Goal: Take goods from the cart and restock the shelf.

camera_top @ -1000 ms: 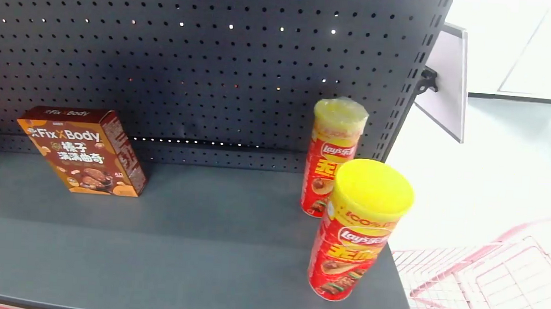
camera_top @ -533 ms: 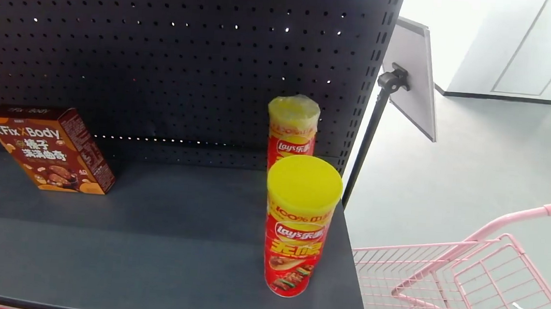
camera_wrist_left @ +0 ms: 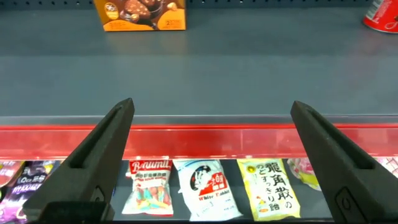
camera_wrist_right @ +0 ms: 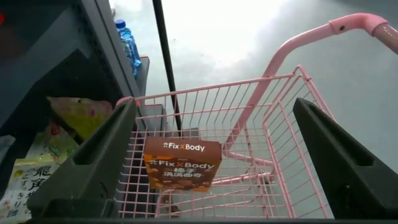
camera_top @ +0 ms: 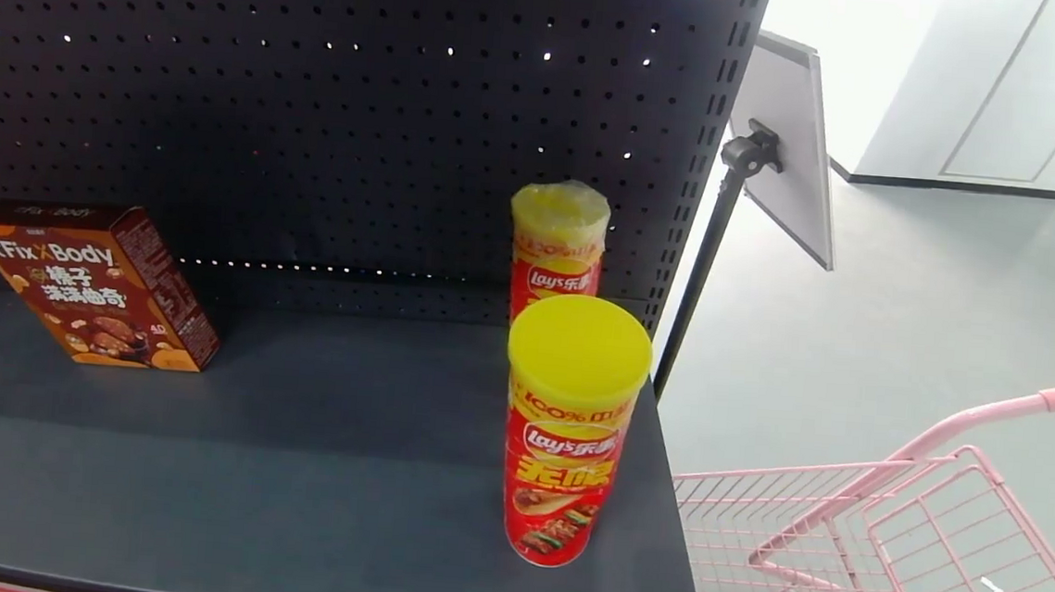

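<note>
Right wrist view: right jaws gape empty over cart (camera_wrist_right: 367,23) holding lettered brown box (camera_wrist_right: 182,163); left jaws gape empty before the shelf's red front edge.

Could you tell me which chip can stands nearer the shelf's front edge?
The smooth-lidded can; the wrapped-top can stands behind it by the pegboard.

White panel (camera_top: 802,157) on black pole (camera_top: 696,285)

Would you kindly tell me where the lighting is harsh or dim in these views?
Head view: the pegboard is dim, with light pinpricks through its holes; the wall beyond is washed out. Right wrist view: glare whitens the floor behind the cart. Left wrist view: the shelf is evenly lit.
</note>
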Tool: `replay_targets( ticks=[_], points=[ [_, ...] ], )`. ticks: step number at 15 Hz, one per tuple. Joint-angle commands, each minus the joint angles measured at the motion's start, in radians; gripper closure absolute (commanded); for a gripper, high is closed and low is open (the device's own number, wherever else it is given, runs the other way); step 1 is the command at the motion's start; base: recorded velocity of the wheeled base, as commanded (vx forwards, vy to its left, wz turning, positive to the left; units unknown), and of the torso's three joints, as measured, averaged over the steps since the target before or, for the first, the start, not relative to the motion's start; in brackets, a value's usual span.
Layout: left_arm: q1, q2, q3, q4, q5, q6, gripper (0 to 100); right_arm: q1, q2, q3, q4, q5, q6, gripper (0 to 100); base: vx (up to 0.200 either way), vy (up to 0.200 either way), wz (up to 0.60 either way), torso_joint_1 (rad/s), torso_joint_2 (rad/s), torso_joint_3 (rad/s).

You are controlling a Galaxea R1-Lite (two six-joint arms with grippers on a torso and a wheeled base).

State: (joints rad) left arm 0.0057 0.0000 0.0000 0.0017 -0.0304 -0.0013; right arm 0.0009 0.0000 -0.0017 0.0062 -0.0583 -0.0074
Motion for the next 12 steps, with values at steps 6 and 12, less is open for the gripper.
replay_targets(
  ticks=[6,12],
  points=[
    [0.000,0.000,0.000,0.000,0.000,0.000,0,0.001,0.000,0.000,0.000,0.000,0.000,0,-0.100,0.000,0.00,0.005,0.00,0.000],
    [0.000,0.000,0.000,0.000,0.000,0.000,0,0.001,0.000,0.000,0.000,0.000,0.000,0,0.000,0.000,0.00,0.000,0.00,0.000]
  ],
)
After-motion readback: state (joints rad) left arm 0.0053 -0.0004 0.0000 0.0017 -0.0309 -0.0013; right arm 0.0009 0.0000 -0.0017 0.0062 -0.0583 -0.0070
